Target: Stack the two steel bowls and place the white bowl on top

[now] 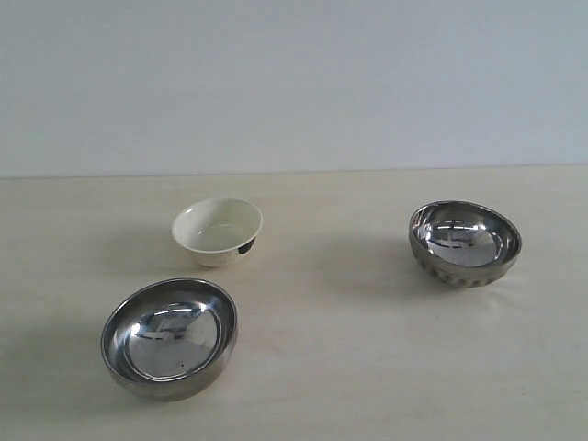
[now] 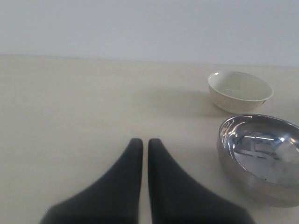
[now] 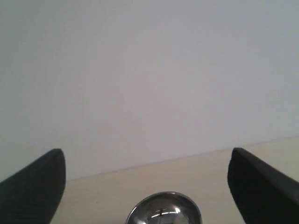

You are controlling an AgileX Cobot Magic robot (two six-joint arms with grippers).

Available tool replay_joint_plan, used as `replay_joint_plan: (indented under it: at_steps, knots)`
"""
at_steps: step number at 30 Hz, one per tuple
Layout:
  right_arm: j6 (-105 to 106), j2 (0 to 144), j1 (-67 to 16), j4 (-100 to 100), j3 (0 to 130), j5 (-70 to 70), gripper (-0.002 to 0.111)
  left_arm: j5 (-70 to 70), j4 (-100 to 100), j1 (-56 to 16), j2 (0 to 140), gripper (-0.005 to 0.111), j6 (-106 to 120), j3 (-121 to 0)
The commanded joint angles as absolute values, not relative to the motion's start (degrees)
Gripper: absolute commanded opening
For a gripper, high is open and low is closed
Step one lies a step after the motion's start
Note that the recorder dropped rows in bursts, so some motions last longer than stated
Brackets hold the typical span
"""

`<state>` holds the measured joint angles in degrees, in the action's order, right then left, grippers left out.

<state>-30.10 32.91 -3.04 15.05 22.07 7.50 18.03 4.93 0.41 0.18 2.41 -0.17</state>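
Observation:
A smooth steel bowl [image 1: 169, 337] stands at the front left of the table, and a ribbed steel bowl [image 1: 465, 243] stands apart at the right. Behind the smooth one sits the white bowl [image 1: 218, 231], with a dark mark on its side. No arm shows in the exterior view. In the left wrist view my left gripper [image 2: 141, 143] is shut and empty over bare table, with a steel bowl [image 2: 261, 157] and the white bowl [image 2: 239, 91] off to one side. My right gripper [image 3: 147, 161] is wide open with nothing between its fingers, and a steel bowl [image 3: 163, 209] lies ahead of it.
The pale wooden table [image 1: 349, 367] runs back to a plain grey-white wall [image 1: 294, 83]. A wide bare stretch of tabletop separates the right steel bowl from the other two bowls.

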Motion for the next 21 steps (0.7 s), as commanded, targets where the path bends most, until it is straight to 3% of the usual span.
replay_joint_plan:
  at_steps: [1,15,21]
  knots:
    - [-31.5,38.7,-7.0,15.7,24.3,6.3,0.085,17.6,4.9,0.1,0.0,0.004,2.1,0.0]
    - [-31.5,66.8,-33.2,15.7,36.4,1.3,0.085,17.6,4.9,0.1,0.0,0.004,2.1,0.0]
    - [-31.5,80.1,-40.3,15.6,42.1,1.4,0.085,17.6,4.9,0.1,0.0,0.004,2.1,0.0]
